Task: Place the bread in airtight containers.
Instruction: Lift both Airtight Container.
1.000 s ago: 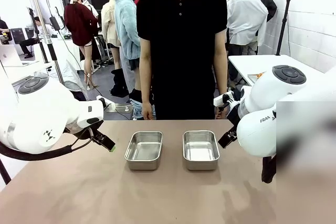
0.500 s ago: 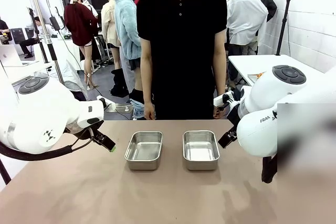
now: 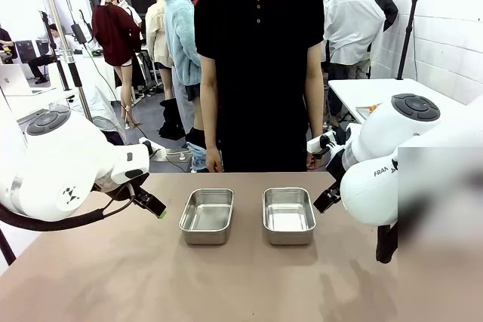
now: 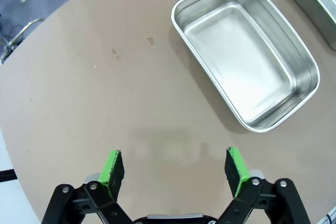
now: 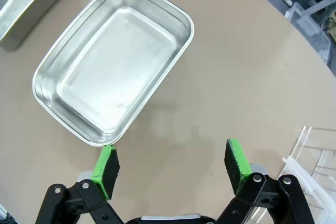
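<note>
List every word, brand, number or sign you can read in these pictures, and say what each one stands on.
"FRAN": black letters on the white casing of the right arm; the rest of the word is hidden.
A small dark emblem on the left arm: a sign, with no letters to read.
The left tin and the right tin: no print on either.

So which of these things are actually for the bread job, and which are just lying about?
For the job: left tin and right tin, both empty and uncovered; left gripper and right gripper, both open.

Just about: wire rack past the table's edge; white side table behind; person standing at the far side.
</note>
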Tool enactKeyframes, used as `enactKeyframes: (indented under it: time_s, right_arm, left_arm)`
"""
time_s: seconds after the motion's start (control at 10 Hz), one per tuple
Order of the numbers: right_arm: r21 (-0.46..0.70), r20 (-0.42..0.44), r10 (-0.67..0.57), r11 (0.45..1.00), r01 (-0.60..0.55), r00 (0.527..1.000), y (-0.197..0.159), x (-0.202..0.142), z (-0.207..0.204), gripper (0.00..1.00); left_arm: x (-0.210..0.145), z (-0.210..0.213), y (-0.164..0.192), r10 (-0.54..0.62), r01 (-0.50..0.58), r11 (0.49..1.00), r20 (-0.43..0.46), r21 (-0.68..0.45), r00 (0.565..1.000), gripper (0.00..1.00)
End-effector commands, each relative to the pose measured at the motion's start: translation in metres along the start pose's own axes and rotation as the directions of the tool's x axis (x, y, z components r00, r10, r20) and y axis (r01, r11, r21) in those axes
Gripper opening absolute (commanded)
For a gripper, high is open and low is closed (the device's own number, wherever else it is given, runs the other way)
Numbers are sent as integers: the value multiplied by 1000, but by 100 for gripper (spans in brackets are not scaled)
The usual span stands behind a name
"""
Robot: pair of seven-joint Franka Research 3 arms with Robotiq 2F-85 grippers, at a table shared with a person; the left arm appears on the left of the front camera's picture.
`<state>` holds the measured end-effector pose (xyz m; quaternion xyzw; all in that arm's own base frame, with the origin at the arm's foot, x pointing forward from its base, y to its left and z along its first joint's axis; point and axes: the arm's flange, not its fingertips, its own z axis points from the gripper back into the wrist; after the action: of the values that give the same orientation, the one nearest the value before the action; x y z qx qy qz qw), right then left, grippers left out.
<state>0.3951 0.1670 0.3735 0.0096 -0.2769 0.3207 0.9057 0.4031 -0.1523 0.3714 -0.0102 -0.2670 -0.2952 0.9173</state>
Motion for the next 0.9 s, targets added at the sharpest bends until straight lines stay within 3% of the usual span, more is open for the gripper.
enactKeyframes:
  time_s: [0.0,0.2,0.3,0.5,0.6,0.8]
  right_arm:
    - [0,0,0,1000,0,1000,0,0,0,100]
    - [0,0,0,1000,0,1000,0,0,0,100]
    - [57,14,-26,998,25,1000,-2,-2,11,100]
    - [129,68,-89,988,80,994,-12,-11,63,100]
    - [135,107,-114,986,99,988,-19,-13,97,100]
    - [145,161,-143,982,120,977,-39,-23,147,100]
  left_arm:
    - [0,0,1,2,-2,1000,0,0,1000,100]
    - [0,0,0,0,0,1000,0,0,1000,100]
    - [3,13,3,-19,16,999,48,50,999,100]
    - [4,57,35,74,-74,997,86,-3,994,100]
    - [8,81,48,106,-95,991,129,-90,986,100]
    - [12,116,68,87,-60,984,165,-165,982,100]
